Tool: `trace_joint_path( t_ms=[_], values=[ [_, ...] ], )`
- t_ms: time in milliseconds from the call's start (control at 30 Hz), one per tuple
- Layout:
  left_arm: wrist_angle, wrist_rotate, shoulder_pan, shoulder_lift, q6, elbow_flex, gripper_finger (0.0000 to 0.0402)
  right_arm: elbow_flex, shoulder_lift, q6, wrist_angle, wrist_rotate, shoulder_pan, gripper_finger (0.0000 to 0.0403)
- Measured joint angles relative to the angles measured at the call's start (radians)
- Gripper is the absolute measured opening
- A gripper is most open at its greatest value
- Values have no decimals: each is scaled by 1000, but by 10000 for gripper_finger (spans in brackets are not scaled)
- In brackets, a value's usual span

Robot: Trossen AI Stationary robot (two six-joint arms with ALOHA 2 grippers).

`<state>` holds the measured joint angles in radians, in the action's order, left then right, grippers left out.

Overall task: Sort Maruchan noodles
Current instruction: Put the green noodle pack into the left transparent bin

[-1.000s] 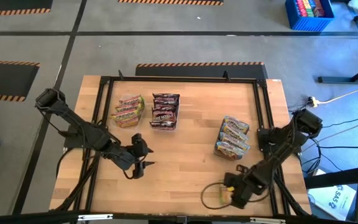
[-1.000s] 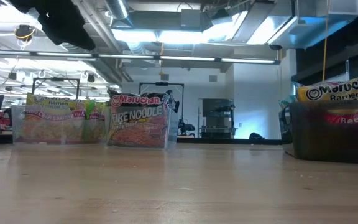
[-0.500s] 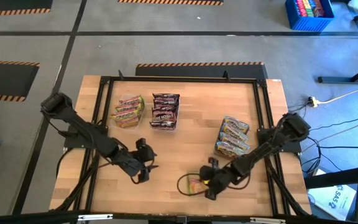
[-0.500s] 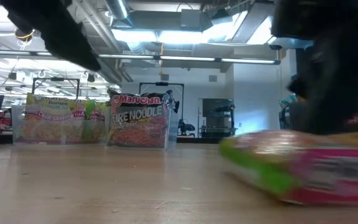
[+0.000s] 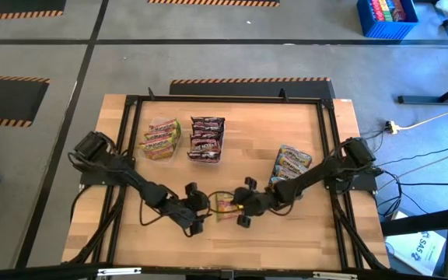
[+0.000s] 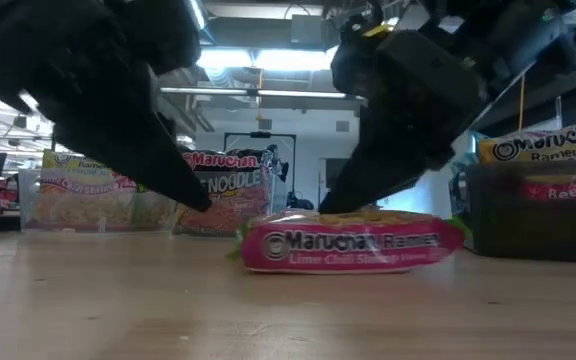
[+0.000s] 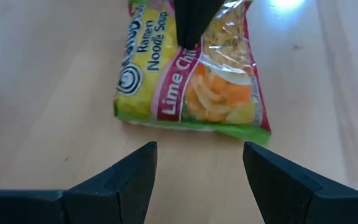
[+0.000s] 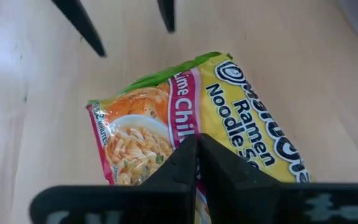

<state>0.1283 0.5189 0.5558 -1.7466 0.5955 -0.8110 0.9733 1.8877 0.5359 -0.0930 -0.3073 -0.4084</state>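
One Maruchan noodles packet [image 7: 191, 74], yellow-green with a pink band, lies flat on the wooden table near its middle [image 5: 225, 204]. My right gripper [image 8: 196, 152] is shut, with its tips on the packet's top face. My left gripper [image 7: 197, 158] stands open just short of the packet's left end, low over the table, touching nothing. In the low view the left gripper [image 6: 190, 198] slants down at the left of the packet [image 6: 353, 242] and the right gripper [image 6: 330, 205] at its top. My right gripper presses its shut fingertips [image 7: 189, 34] down on the packet's top face [image 8: 185, 127], about mid-length by the pink band. The fingers slant down from the table's right side. The packet lies flat on the table under them.
Two clear bins stand at the far left, one with yellow-pink packets [image 5: 159, 138], one with dark maroon packets [image 5: 206, 138]. A third bin with yellow packets [image 5: 290, 171] stands at the right, close behind my right arm. A black frame [image 5: 224, 99] borders the table.
My right gripper has swept from the near right corner toward the table's middle, turning as it went, and the packet has slid along the table with it. My left gripper has sunk and moved right toward the packet, staying open.
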Motion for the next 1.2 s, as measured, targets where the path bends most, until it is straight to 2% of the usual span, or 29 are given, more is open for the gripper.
trace_joint_path(
  t_ms=[133,267,533,633,833,967,1067,1200],
  values=[
    [3,-37,-22,-5,29,0,234,4,0,-73,-18,4,10,18],
    [15,-71,-26,-5,40,0,234,32,-81,-93,105,17,-12,18],
    [65,-65,-26,-5,49,-1,234,58,-203,199,461,191,-39,31],
    [119,-32,-25,-4,-3,-1,234,53,-199,243,540,221,-36,68],
    [149,37,-32,-4,-82,-1,234,20,-192,355,480,206,-1,199],
    [149,47,-41,-24,-103,-1,234,-22,-193,399,402,205,29,275],
    [159,49,-48,-74,-105,-1,234,-48,-198,400,309,206,46,306],
    [157,48,-57,-130,-77,-1,234,-49,-197,404,296,194,56,314]
  ],
)
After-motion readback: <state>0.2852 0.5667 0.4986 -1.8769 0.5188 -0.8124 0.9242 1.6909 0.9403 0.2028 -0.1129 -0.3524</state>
